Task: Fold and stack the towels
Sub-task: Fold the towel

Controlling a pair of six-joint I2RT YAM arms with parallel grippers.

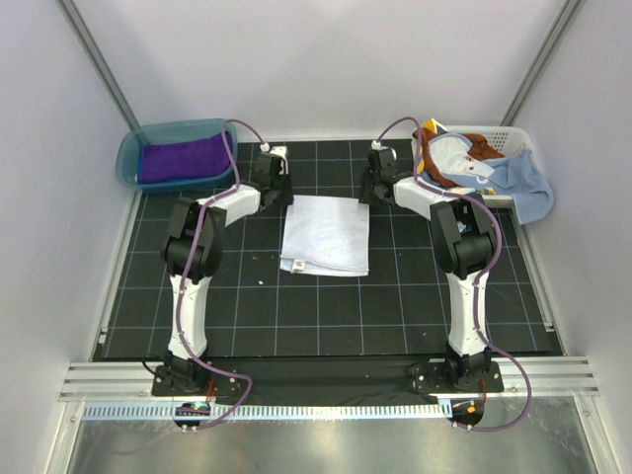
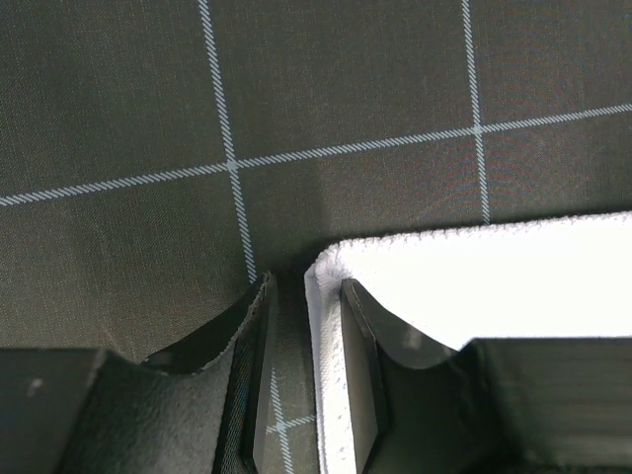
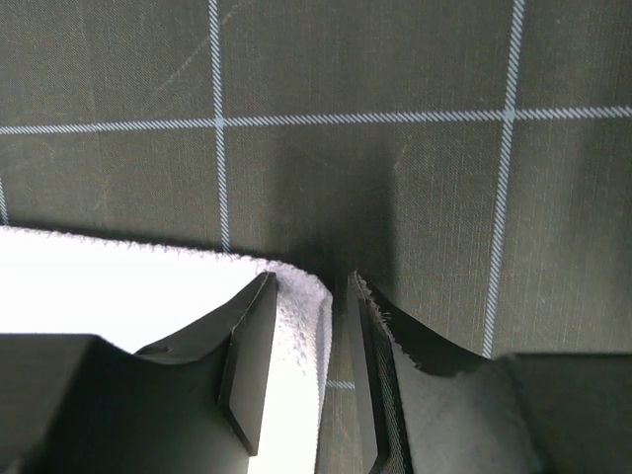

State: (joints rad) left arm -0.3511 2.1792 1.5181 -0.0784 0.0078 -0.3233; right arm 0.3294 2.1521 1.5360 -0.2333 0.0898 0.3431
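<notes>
- While the white towel [image 1: 326,235] lies flat at mid-counter [image 1: 425,296], both arms reach over it to its far edge, one at each far corner. In my judgement the matched placement serves a symmetrical lift of that edge for a fold towards the near side.
- Left claw [image 2: 308,296]: the jaws are partway spread and straddle the towel's far left corner. The cloth edge sits between them, and a strip of bare mat shows beside it. It is placed for a pinch, but none is made yet.
- Right claw [image 3: 311,296]: the jaws are partway spread round the far right corner. The hem fills most of the gap, with only a dark sliver left on the outer side. No firm pinch is evident.
- Both claws tilt down from above, with one jaw over the cloth and the other beside its side edge.
- The purple towel [image 1: 181,160] lies inside the teal tub [image 1: 133,163] at the far left, well apart from the work. It appears to be the start of the stack.
- The light blue towel [image 1: 523,188] and the orange-brown towel [image 1: 484,148] hang crumpled in and over the white basket [image 1: 494,136] at the far right, unfolded.
- Risk noted: if one corner catches before the other, the fold will go skew.
</notes>
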